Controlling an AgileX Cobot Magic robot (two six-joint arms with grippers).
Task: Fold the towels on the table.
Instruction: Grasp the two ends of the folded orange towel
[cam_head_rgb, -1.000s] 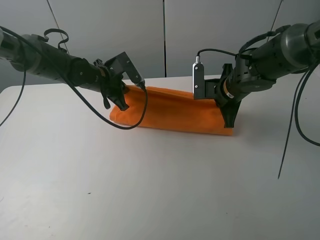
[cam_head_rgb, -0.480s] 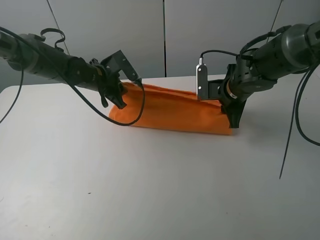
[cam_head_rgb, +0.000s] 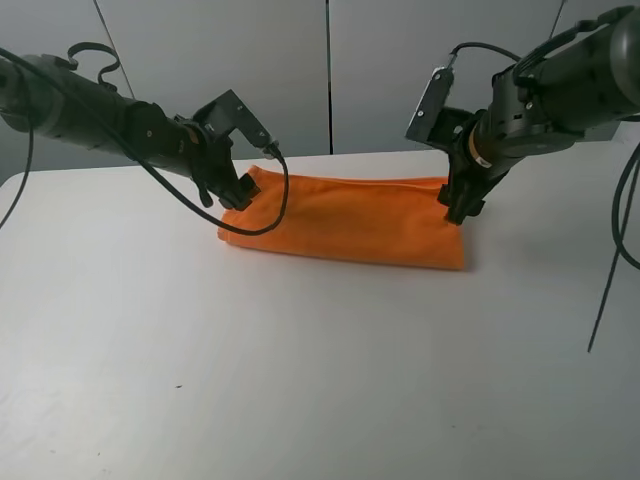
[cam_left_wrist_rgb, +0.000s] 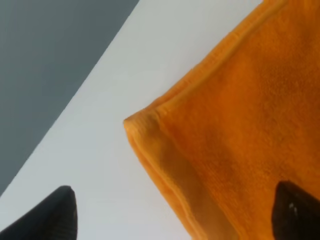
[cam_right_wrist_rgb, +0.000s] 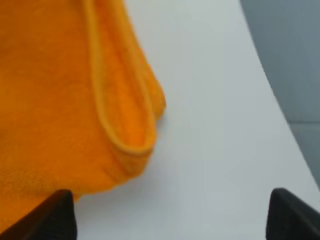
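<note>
Two arms, one bright orange microfibre towel (cam_head_rgb: 345, 220). High cam: towel lies flat as a long folded strip on the white smooth-topped table (cam_head_rgb: 300, 380); far more bare tabletop on the towel's near side than its far side. Left gripper (cam_head_rgb: 232, 190) sits at the towel's left far corner, right gripper (cam_head_rgb: 460, 208) at its right far corner. Can't tell contact from this view. Black cable (cam_head_rgb: 270, 215) from the left arm droops across the towel's left end.

Left wrist cam: left gripper (cam_left_wrist_rgb: 175, 212) jaws spread wide, nothing clamped. One fingertip (cam_left_wrist_rgb: 52, 217) is over bare table (cam_left_wrist_rgb: 100, 125), clear of the towel (cam_left_wrist_rgb: 240, 115); the other is over the cloth. Hemmed towel corner, layers stacked, sits between them.

Right wrist cam: right gripper (cam_right_wrist_rgb: 173, 214) also wide open, nothing gripped. One fingertip (cam_right_wrist_rgb: 55, 215) is at the towel (cam_right_wrist_rgb: 55, 100) edge, the other over bare table (cam_right_wrist_rgb: 210, 125), well off the cloth. Folded hem edge of the towel shows doubled layers.
</note>
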